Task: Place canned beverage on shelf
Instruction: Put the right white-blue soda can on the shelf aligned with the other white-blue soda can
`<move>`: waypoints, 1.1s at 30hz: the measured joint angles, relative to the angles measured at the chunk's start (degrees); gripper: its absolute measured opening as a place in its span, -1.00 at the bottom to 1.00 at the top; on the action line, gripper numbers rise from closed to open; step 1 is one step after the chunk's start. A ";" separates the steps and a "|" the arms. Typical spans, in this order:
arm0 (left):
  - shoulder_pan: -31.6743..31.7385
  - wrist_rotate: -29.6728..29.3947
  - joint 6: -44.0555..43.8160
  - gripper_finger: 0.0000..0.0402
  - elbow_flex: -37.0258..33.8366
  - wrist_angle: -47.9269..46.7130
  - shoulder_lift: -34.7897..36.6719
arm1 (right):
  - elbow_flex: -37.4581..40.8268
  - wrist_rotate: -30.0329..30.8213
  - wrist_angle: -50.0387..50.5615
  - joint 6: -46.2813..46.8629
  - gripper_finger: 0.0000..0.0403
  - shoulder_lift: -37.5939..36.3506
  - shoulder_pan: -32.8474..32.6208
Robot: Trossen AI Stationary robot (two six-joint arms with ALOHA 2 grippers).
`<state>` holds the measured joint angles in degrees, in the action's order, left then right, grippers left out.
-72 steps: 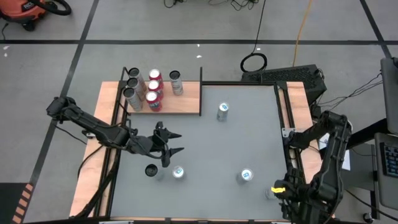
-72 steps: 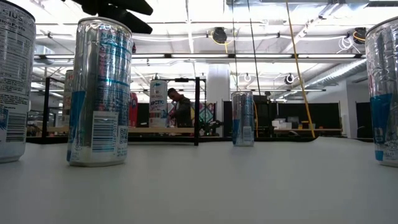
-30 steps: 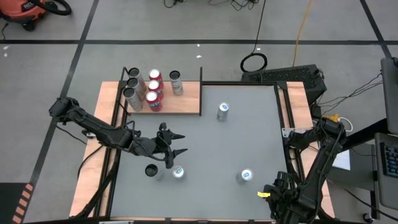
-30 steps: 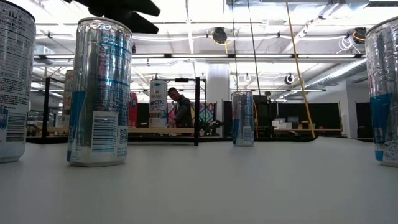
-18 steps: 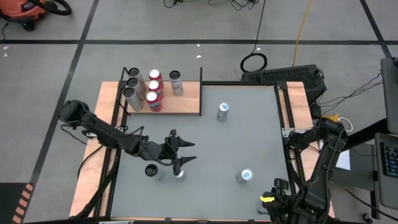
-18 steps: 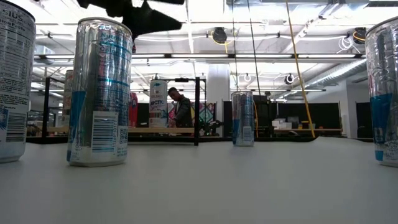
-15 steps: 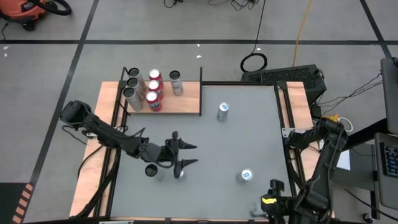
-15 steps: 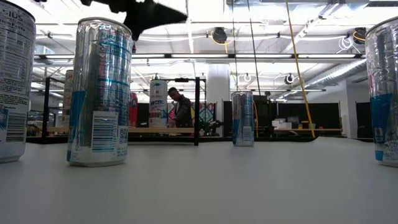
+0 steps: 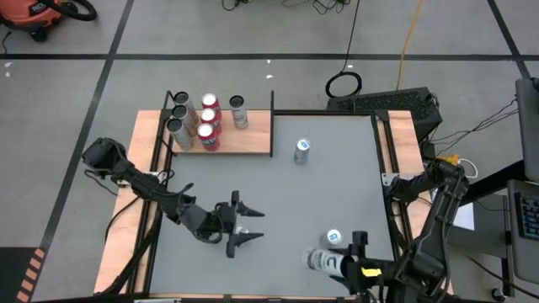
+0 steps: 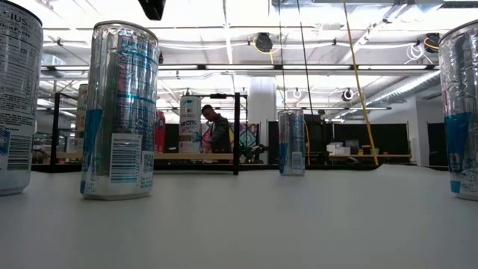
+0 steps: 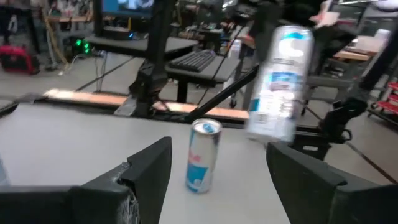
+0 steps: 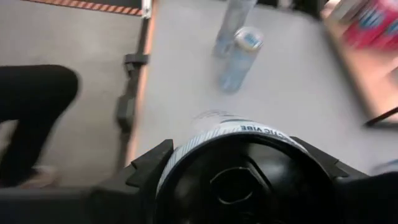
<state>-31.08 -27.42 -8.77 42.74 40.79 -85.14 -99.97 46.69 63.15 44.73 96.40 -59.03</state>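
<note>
My right gripper [image 9: 338,263] is shut on a silver-and-blue can [image 9: 320,261] above the table's near right part. The same can [image 11: 278,84] shows tilted in the air in the left wrist view. My left gripper [image 9: 253,225] is open and points level toward the table's right. It hovers above a standing can [image 10: 119,112] without touching it. The shelf [image 9: 253,139], a wooden board at the table's far left, carries several upright cans. Another can [image 9: 334,238] stands on its base just beyond the held one. My right gripper pinches the can's wall just below its top rim [image 12: 230,132], one finger [image 12: 149,169] on each side. The fingers slant down from the table's right and lie along the can. The can is lifted clear and tilted, its bottom end [image 9: 310,259] toward the table's left.
One can [image 9: 301,150] stands alone in the far middle of the grey tabletop, right of the shelf's black post [image 9: 272,101]. A can [image 10: 15,97] stands near the front left, under the left arm. Wooden strips run along both table sides.
My right gripper has risen from the near right corner and swung toward the table's left. It has tipped from pointing down to a slant, and the can has come up tilted with it. My left gripper has moved toward the near edge, tipped up to level and stayed open.
</note>
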 joint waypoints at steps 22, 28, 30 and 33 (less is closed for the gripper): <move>-2.92 -0.54 11.55 0.66 0.02 2.47 0.00 | 0.03 4.44 -11.76 -35.70 0.05 0.02 13.75; -2.05 -2.86 16.07 0.76 0.02 3.19 -0.62 | 0.05 1.58 -14.75 -42.09 0.05 0.07 16.46; -1.66 -2.87 17.18 0.77 0.02 4.88 -1.54 | 0.05 -0.37 -16.31 -45.13 0.05 0.07 17.39; -0.95 -2.97 18.18 0.77 0.02 8.87 -3.67 | 0.05 -2.27 -17.55 -48.40 0.05 0.07 18.67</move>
<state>-32.04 -30.39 9.41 42.76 49.66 -88.81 -99.92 44.42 45.60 -3.67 96.47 -40.36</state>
